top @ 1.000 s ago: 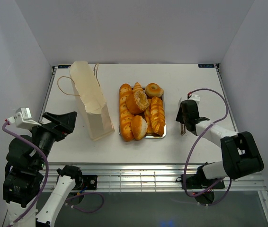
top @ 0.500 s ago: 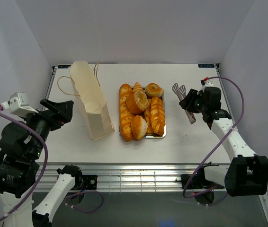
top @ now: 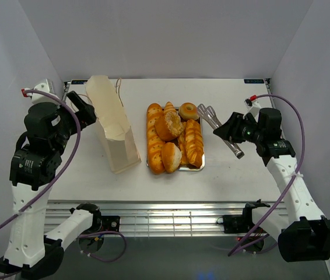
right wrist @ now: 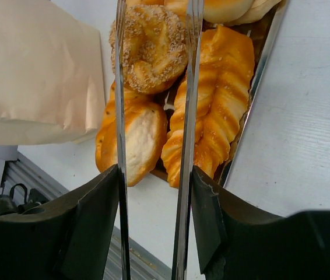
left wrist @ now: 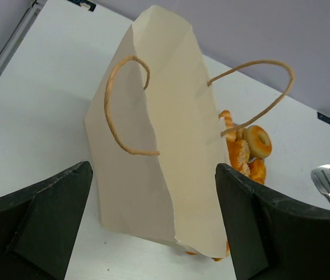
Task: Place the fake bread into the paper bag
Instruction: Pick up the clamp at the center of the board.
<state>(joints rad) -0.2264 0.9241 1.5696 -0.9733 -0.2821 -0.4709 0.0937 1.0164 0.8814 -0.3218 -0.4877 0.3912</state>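
Note:
The fake bread (top: 174, 137) is piled on a silver tray (top: 202, 167) at mid table: long loaves, a seeded bagel (right wrist: 150, 46), a braided piece (right wrist: 217, 99) and a roll (right wrist: 133, 143). The pale paper bag (top: 113, 125) lies left of the tray, its cord handles at the far end. My right gripper (top: 229, 131) is shut on metal tongs (top: 211, 119), whose two arms (right wrist: 120, 116) reach over the tray's right side, spread apart, with nothing between them. My left gripper (top: 86, 108) hangs open by the bag's far left, the bag (left wrist: 171, 146) framed between its fingers (left wrist: 48, 210).
The tongs' tips (left wrist: 328, 181) show beyond the bag in the left wrist view. White walls close in the table on three sides. A metal rail runs along the near edge (top: 171, 219), with cables under it.
My right arm has raised the tongs at the table's right side and turned their tips toward the tray. My left arm has risen and moved forward to the bag's far end.

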